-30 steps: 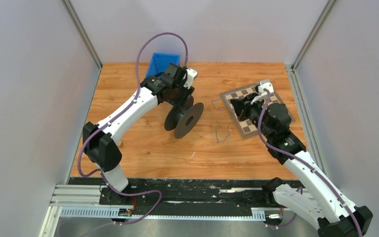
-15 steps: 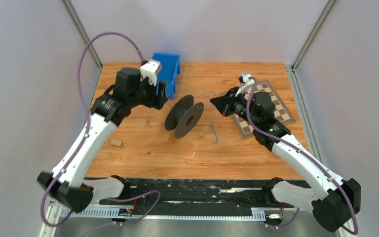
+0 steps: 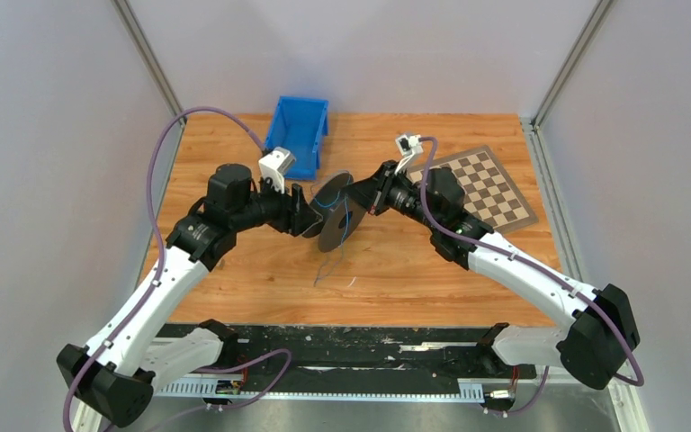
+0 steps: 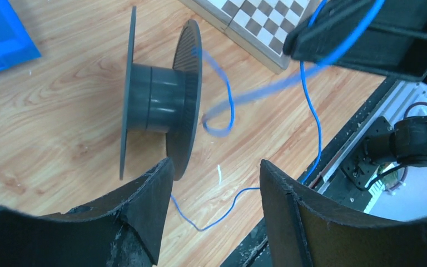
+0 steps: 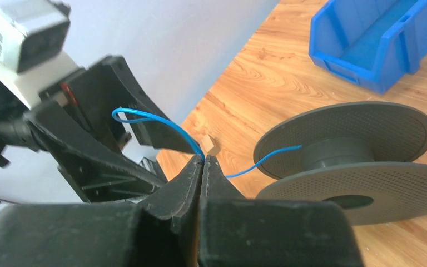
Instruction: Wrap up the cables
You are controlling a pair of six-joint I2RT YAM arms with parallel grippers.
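A black spool (image 3: 335,219) stands on edge at the middle of the wooden table. The thin blue cable (image 3: 331,266) runs from it and trails down onto the table in front. My right gripper (image 3: 357,192) is just right of the spool, shut on the cable (image 5: 264,161) a short way from the hub. In the left wrist view the cable (image 4: 318,130) hangs from that gripper and loops beside the spool (image 4: 155,97). Left of the spool, my left gripper (image 3: 309,219) is open with nothing between its fingers (image 4: 144,211).
A blue bin (image 3: 299,130) sits at the back, left of centre. A chessboard (image 3: 488,184) lies at the back right. A small wooden block (image 5: 211,146) rests on the table beyond my right fingertips. The black rail (image 3: 351,346) runs along the near edge.
My right gripper came left off the chessboard to the spool, bringing the cable. My left arm swung away from behind the spool, then came in on its left side.
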